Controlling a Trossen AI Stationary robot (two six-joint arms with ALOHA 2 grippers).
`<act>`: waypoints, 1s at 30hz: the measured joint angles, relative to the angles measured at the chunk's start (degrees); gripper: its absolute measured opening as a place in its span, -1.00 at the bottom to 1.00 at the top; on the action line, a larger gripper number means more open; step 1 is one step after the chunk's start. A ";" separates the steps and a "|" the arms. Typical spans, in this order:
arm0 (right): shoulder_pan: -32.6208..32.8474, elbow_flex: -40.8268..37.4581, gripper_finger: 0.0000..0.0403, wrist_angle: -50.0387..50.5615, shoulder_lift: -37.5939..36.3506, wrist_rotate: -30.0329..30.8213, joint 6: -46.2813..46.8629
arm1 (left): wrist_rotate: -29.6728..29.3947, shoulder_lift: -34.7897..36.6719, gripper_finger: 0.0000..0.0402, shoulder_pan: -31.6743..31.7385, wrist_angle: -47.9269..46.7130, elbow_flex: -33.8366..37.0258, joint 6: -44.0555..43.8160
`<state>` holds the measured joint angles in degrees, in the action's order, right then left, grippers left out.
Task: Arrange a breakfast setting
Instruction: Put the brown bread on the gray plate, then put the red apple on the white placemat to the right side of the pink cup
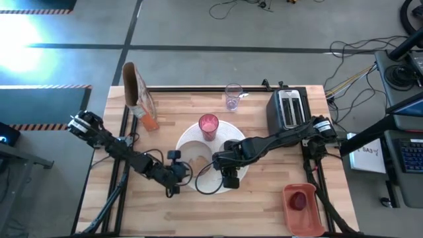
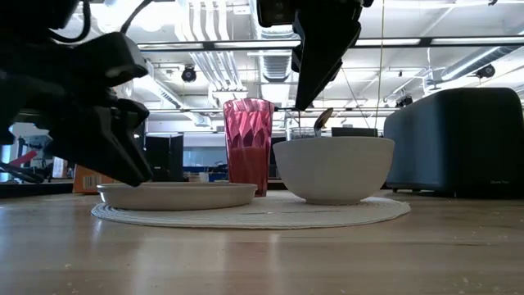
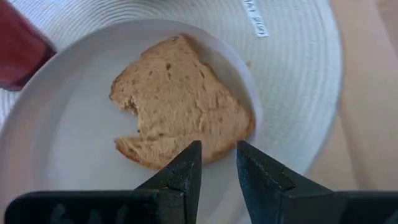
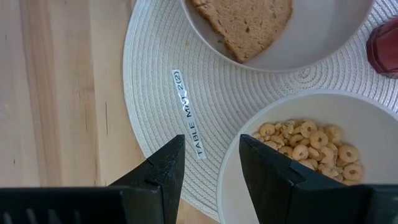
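Observation:
A round white woven mat (image 1: 228, 132) lies mid-table. On it stand a small white plate (image 3: 62, 143) with a bitten slice of toast (image 3: 180, 99), a white bowl (image 2: 334, 168) of cereal (image 4: 308, 140), and a pink cup (image 1: 208, 125). My left gripper (image 3: 217, 149) is slightly open just over the toast's near edge, low beside the plate (image 2: 176, 194). My right gripper (image 4: 211, 146) is open, well above the bowl's rim (image 4: 231, 174) and the mat's edge. The clear purplish glass (image 1: 232, 96) stands at the far edge. I see no large plate.
A dark toaster (image 1: 289, 109) stands at the far right. A brown bag (image 1: 135, 89) with an orange lower part stands at the far left. A pink tray (image 1: 310, 211) holding a small red fruit (image 1: 299, 200) sits at the near right corner.

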<state>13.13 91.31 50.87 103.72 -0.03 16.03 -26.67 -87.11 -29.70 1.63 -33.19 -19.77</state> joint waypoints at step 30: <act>4.82 -4.97 -0.29 17.90 -9.32 11.11 26.81 | -20.82 11.15 -0.58 -5.96 -2.08 -2.14 -5.82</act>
<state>17.95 86.34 68.77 94.41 11.08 42.85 -47.49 -75.96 -35.66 -0.45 -35.33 -25.59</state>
